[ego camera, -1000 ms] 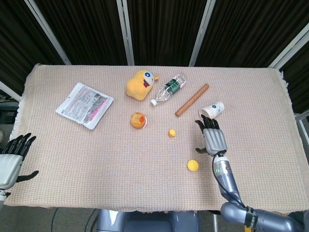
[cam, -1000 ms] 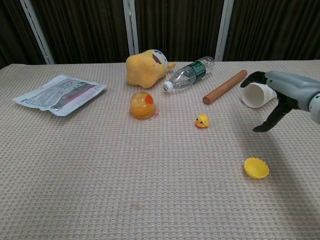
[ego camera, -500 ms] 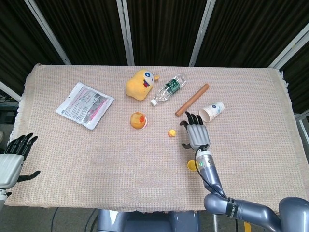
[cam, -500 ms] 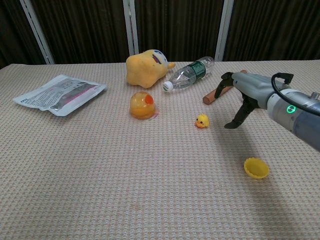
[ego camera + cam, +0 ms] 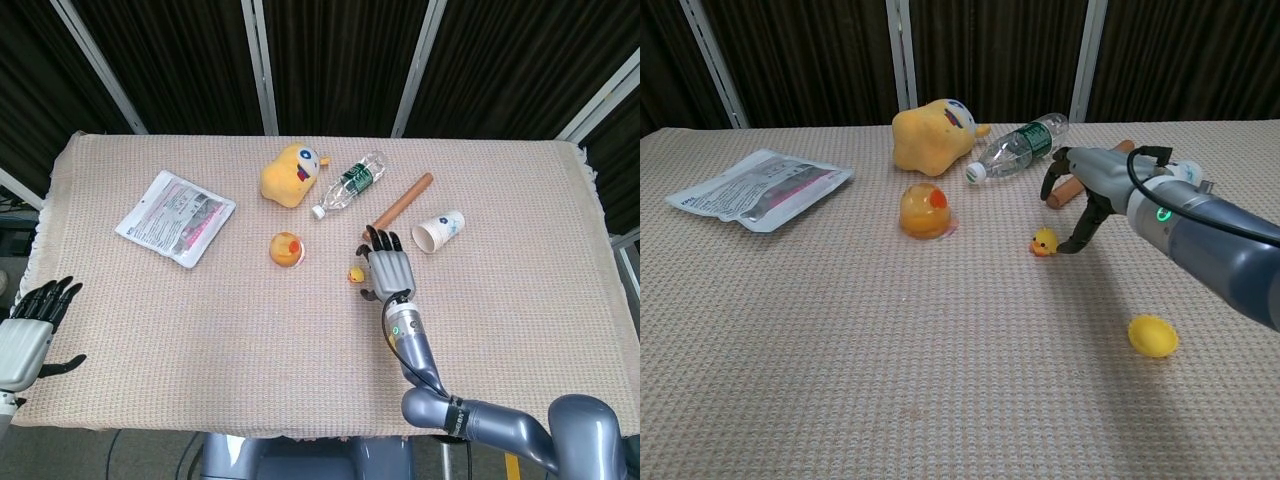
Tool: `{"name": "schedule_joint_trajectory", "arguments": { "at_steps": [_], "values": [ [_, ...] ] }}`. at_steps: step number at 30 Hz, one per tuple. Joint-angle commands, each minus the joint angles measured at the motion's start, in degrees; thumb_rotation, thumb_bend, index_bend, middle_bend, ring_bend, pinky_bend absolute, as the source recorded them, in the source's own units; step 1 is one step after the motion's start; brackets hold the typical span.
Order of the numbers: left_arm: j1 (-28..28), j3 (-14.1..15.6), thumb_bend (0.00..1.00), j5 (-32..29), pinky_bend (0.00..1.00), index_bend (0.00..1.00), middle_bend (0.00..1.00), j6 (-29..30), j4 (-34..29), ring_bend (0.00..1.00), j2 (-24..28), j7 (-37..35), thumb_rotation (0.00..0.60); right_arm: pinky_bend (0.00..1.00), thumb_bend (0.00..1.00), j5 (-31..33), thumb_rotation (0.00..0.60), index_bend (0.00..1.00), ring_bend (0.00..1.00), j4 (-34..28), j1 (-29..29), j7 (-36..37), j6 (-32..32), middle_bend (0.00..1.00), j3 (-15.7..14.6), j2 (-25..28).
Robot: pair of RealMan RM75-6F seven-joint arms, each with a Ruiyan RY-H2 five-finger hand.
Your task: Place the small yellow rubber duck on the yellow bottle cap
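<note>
Table [image 5: 520, 330] w/ beige woven cloth fills both views; dark curtain panels behind. Largest item: flat printed packet [image 5: 176, 217] [image 5: 760, 188], far left side of cloth, lying flat. Next, clear plastic bottle [image 5: 349, 183] [image 5: 1020, 146] on its side, green label, white cap end pointing toward orange toy; bottle and yellow plush toy [image 5: 291, 173] [image 5: 932, 134] sit just beside each other near the far edge. Wooden rod [image 5: 399, 205] [image 5: 1060, 192] lies diagonal, right of bottle; in chest view the right hand covers most of it. White paper cup [image 5: 439, 230] on its side, right of rod, seen fully in head view only. Orange dome-shaped toy [image 5: 286, 248] [image 5: 925, 211] sits mid-table, in front of plush. Right hand [image 5: 388, 270] [image 5: 1087, 188] reaches in over mid-table, fingers apart and extended, holding nothing; thumb hangs down w/ tip just beside small yellow rubber duck [image 5: 355, 274] [image 5: 1043, 242], contact can't be told from either view. Duck stands on cloth, right of orange toy, upright, not lifted. Yellow bottle cap [image 5: 1153, 336] lies on cloth nearer the robot and to the right of duck, well apart from it; in head view the right forearm hides it. Left hand [image 5: 30, 328] at near-left table edge, head view only, fingers spread, holding nothing, well apart from all items.
</note>
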Motion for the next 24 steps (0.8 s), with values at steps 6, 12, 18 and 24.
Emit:
{"name": "schedule_joint_trajectory", "arguments": {
  "at_steps": [6,12,18,24],
  "values": [
    [-0.21,0.18,0.0,0.78,0.11,0.0,0.0,0.13,0.04,0.0,0.1,-0.27,0.6,0.0,0.13,1.51,0.6,0.32,0.0,5.62,2.94,0.53,-3.2,0.0,0.7,-2.78],
    [-0.41,0.33,0.0,1.0,0.11,0.0,0.0,-0.14,-0.08,0.0,0.18,-0.74,0.6,0.0,0.13,2.04,0.6,0.35,0.0,8.92,4.25,1.56,-5.23,0.0,0.8,-3.93],
    [-0.51,0.43,0.0,1.21,0.11,0.0,0.0,-0.16,-0.13,0.0,0.37,-1.44,0.6,0.0,0.13,2.45,0.6,0.4,0.0,11.89,5.1,2.53,-6.84,0.0,0.7,-4.7],
    [-0.66,0.53,0.0,1.41,0.11,0.0,0.0,-0.28,-0.11,0.0,0.47,-1.7,0.6,0.0,0.13,2.6,0.6,0.46,0.0,13.62,5.51,3.4,-7.71,0.0,0.55,-5.05]
  ]
}}
